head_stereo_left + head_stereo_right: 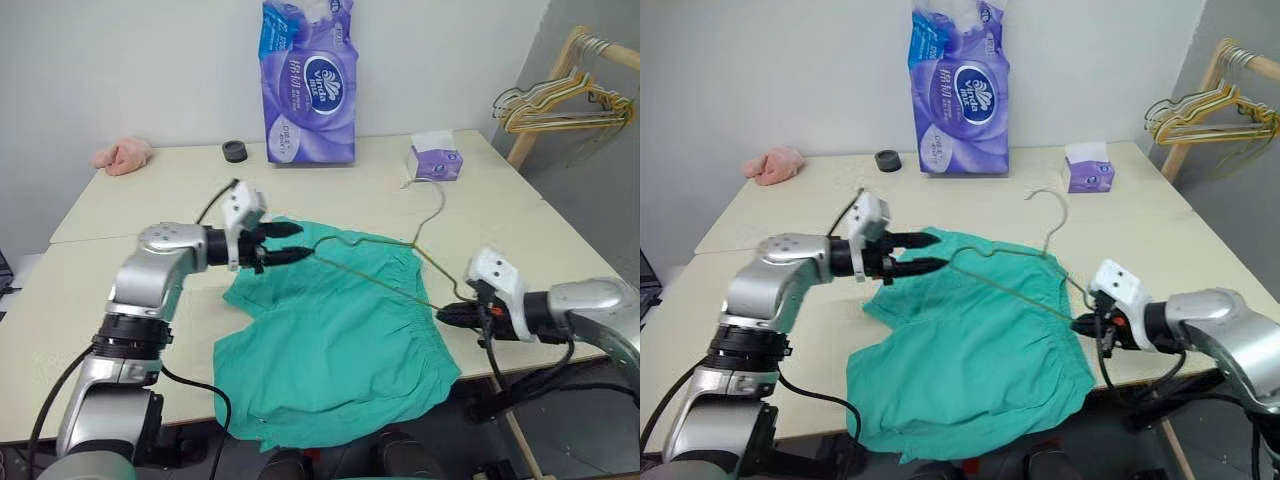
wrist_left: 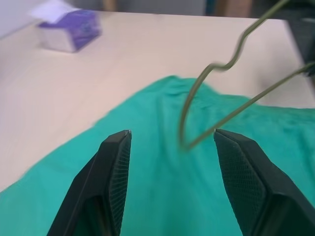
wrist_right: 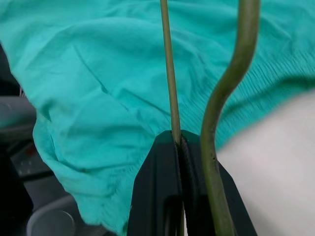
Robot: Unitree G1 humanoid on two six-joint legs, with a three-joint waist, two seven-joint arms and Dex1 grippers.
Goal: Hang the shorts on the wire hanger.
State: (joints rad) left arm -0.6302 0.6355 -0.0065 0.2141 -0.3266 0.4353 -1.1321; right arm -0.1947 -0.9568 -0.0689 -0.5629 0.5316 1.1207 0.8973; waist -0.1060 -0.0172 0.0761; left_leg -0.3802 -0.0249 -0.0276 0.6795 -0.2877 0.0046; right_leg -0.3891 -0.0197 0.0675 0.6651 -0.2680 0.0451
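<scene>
Spreading across the lower centre of the head views, the shorts (image 1: pixel 335 350) are seen lying flat on the table (image 1: pixel 120 330), their lower hem draped over the near edge. The hanger (image 1: pixel 385 262) is held above the upper part of the cloth, its long bar running from centre frame down to the right, its hook reaching up past the shorts toward the small purple tissue box (image 1: pixel 436 160).

At the lower right, the right gripper (image 1: pixel 447 315) is shown with its black fingers pressed together on the thin wire of the hanger; in the right wrist view the straight bar (image 3: pixel 170 73) is seen clamped in the seam between the fingers (image 3: pixel 162 187), while a bent length of the same wire passes just beside them over the green cloth.

At centre left, the left gripper (image 1: pixel 290 243) is held over the upper left corner of the shorts, its fingers spread apart and nothing gripped. In the left wrist view the hanger's pointed corner (image 2: pixel 184 145) is framed in the gap between the two open fingers (image 2: pixel 115 172), above the fabric.

At the back of the table, a tall purple tissue pack (image 1: pixel 308 80), a small black round object (image 1: pixel 235 151) and a pink cloth (image 1: pixel 123 155) are lined along the wall. A bunch of gold hangers (image 1: pixel 560 105) is hung from a wooden rack at the upper right.
</scene>
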